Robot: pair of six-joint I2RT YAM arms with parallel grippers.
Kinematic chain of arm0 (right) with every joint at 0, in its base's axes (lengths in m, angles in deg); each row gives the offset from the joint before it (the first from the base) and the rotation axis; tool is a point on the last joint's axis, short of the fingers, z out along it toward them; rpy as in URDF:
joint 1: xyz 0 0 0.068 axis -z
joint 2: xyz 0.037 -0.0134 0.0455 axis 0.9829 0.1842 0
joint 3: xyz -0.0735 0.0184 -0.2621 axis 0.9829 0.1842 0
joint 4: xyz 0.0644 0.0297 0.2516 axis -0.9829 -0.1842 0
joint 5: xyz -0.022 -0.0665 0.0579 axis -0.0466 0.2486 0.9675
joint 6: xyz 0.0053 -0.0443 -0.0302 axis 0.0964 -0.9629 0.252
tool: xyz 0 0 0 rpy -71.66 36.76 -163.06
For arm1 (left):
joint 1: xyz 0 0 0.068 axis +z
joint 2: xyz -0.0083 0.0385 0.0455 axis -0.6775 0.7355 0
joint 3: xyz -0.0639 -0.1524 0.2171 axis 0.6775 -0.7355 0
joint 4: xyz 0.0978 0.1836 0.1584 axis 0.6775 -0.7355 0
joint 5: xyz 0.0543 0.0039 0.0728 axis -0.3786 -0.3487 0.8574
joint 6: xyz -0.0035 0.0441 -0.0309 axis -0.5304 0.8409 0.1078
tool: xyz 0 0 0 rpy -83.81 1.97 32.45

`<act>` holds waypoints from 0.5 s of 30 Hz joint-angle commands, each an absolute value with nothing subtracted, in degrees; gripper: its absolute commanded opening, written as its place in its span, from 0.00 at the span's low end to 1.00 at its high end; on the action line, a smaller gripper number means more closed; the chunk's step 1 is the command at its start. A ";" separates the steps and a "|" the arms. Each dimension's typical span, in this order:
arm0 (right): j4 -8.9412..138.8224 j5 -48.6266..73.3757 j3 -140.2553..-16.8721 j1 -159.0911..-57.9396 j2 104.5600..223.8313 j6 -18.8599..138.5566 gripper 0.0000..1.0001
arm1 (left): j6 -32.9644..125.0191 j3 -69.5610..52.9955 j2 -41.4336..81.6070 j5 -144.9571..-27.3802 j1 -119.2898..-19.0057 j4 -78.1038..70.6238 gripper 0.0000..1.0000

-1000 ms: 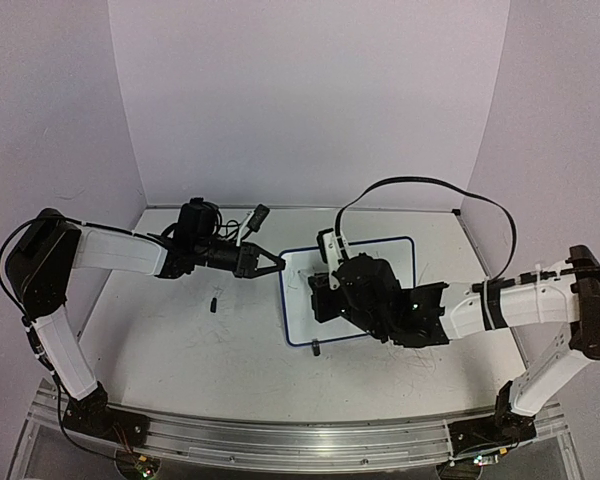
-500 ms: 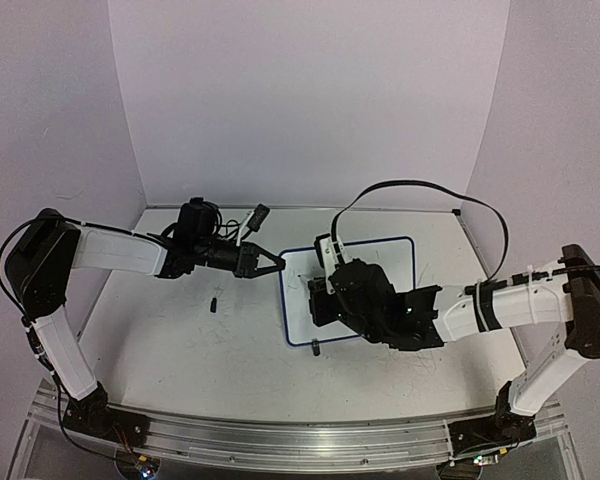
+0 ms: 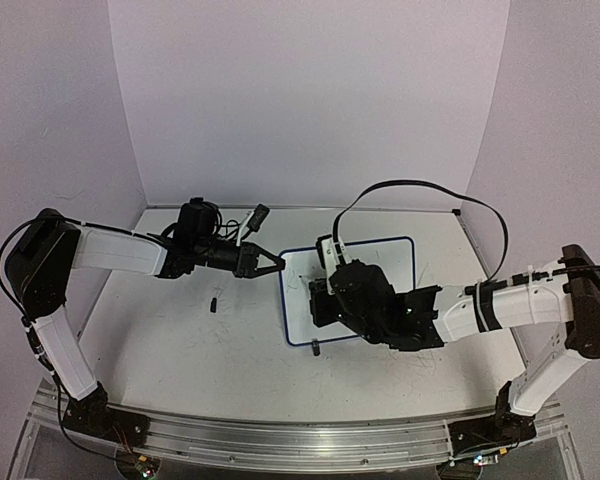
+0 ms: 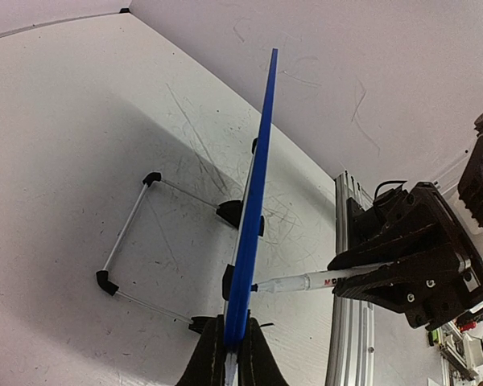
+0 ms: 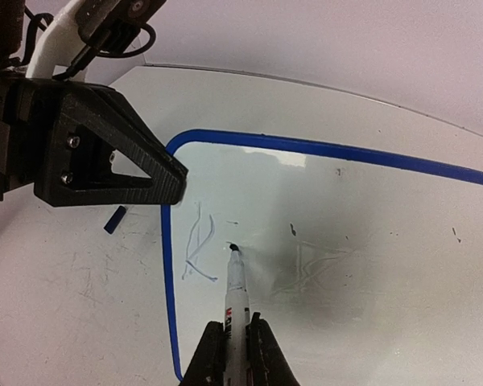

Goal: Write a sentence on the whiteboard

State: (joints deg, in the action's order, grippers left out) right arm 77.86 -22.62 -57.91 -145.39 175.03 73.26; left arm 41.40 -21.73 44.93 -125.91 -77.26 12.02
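The whiteboard (image 3: pixel 395 262) stands tilted at the table's middle, seen edge-on as a blue strip (image 4: pixel 253 217) in the left wrist view. My left gripper (image 3: pixel 278 265) is shut on the frame at its left edge (image 4: pixel 231 354). My right gripper (image 5: pixel 237 342) is shut on a white marker (image 5: pixel 236 289), also seen from the side as the marker (image 4: pixel 306 281). Its black tip touches the board face (image 5: pixel 370 241). Of the sentence, a thin K-shaped stroke (image 5: pixel 197 249) shows just left of the tip. From above, the tip shows just left of the right gripper.
A small dark cap (image 3: pixel 212 302) lies on the table left of the board. One black clip foot (image 3: pixel 315 349) sits at the board's near edge, and a wire stand (image 4: pixel 129 233) props it from behind. A black cable (image 3: pixel 420 185) arcs above the right arm.
The right arm has moved slightly down with the marker. The left arm and the board have not moved.
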 commanded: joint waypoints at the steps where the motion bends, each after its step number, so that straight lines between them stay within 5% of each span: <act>1: 75.09 -23.32 -57.09 -145.63 176.52 75.18 0.00 | 41.79 -21.83 42.81 -127.47 -77.28 12.26 0.00; 15: 74.36 -23.24 -56.37 -146.54 176.98 77.10 0.00 | 41.79 -21.88 42.59 -127.41 -77.28 12.26 0.00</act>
